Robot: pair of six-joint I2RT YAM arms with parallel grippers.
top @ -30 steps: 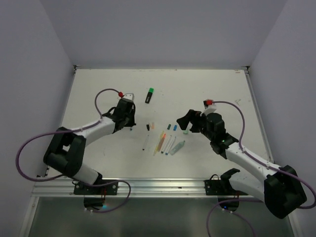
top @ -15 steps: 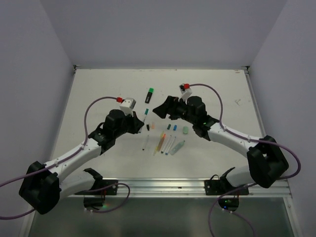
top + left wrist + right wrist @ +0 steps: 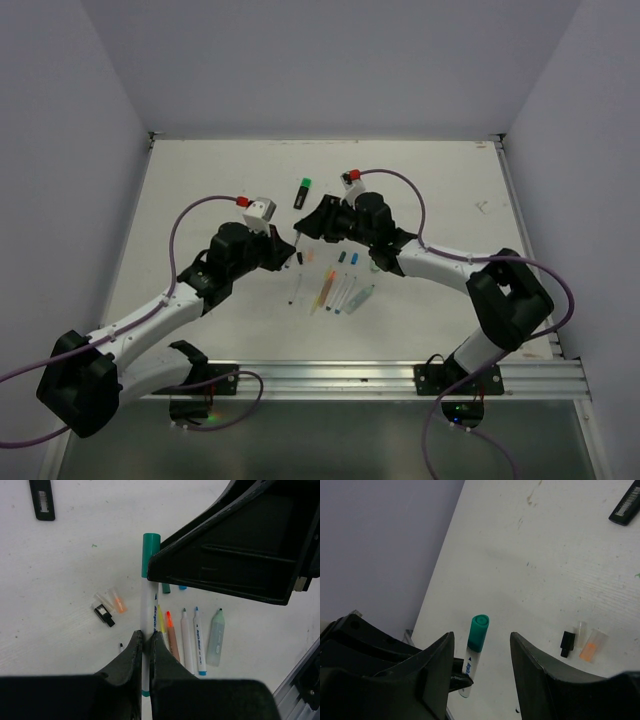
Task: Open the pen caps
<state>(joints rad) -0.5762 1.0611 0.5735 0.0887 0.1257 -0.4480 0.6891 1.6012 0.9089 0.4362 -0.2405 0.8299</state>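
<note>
- Teal cap [image 3: 150,554]: short, stubby, opaque, with a flat end. It sits on the end of a white pen [image 3: 148,612] that has blue print on its barrel.
- Location: the cap is held up off the table between my two claws, near the row of pens lying below.
- Axis: the pen runs straight out from my left claw [image 3: 146,636]. The capped end is farthest from that claw and points toward the back of the table, into my right claw [image 3: 481,636].
- Left claw: clamped on the pen barrel, well below the cap.
- Right claw: fingers spread, one on each side of the cap. There is a gap on both sides and no contact.
- Loose on the table: a black cap [image 3: 104,615] and an orange cap [image 3: 118,603], close together.
- Row of pens [image 3: 185,640] with bare tips showing. A mint marker [image 3: 216,637] is at one end of the row.
- Black highlighter [image 3: 303,192] with a green end lies apart from the row, toward the back.
- Surface: white table [image 3: 200,200] with a few faint scuffs, and a metal rail [image 3: 330,378] along the near edge.
- Room: plain pale lilac-grey walls [image 3: 330,60] on three sides.
</note>
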